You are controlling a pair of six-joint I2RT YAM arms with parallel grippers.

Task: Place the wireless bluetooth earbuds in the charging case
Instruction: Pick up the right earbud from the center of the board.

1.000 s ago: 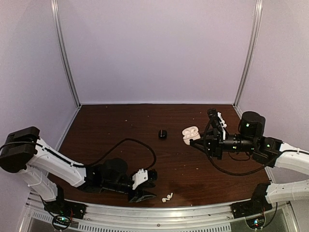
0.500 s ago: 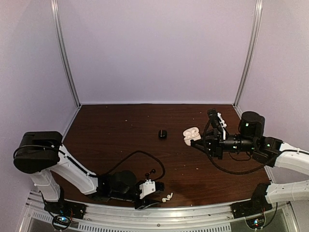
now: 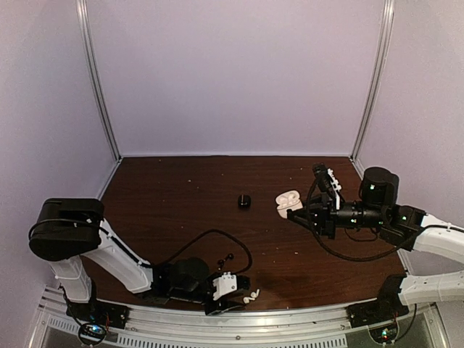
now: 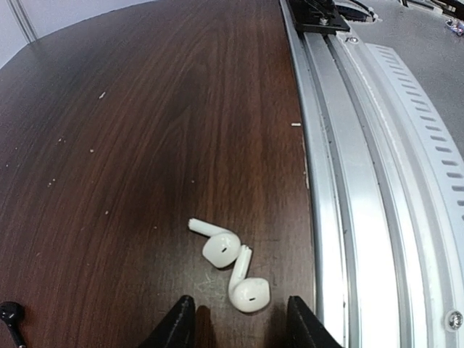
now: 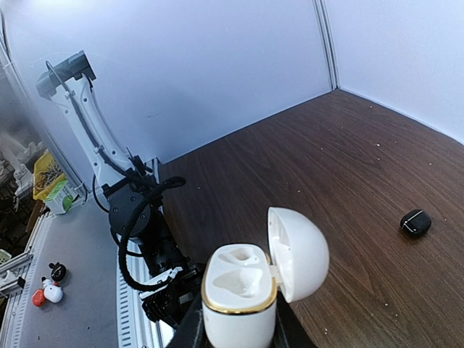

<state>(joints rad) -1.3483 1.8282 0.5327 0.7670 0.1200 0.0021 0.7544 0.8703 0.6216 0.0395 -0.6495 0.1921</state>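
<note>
Left arm has slid right along the near edge and dropped low, and its left pincer (image 3: pixel 238 293) now sits just left of the white earbuds (image 3: pixel 251 296); right arm has barely shifted. In the left wrist view the pair (image 4: pixel 230 262) lies on the worktop (image 3: pixel 181 188), touching each other, close to the metal rail (image 4: pixel 341 217). The left pincer (image 4: pixel 240 319) is spread, tips flanking the nearer bud, not yet touching it. Right pincer (image 5: pixel 235 332) is pinching the charging case (image 5: pixel 239 290), upright, lid flipped open, both sockets empty; it hovers at the far right (image 3: pixel 288 199), well apart from the buds. One black earbud (image 4: pixel 9 313) shows at the left edge of the wrist view. A small black object (image 3: pixel 244 201) lies mid-worktop.

Step judged: reach for the first white bud. Next move probably needs a short advance, tips level with the worktop, closing on one bud only. Risk: buds touching, so the second may get dragged or nudged against the rail.
</note>
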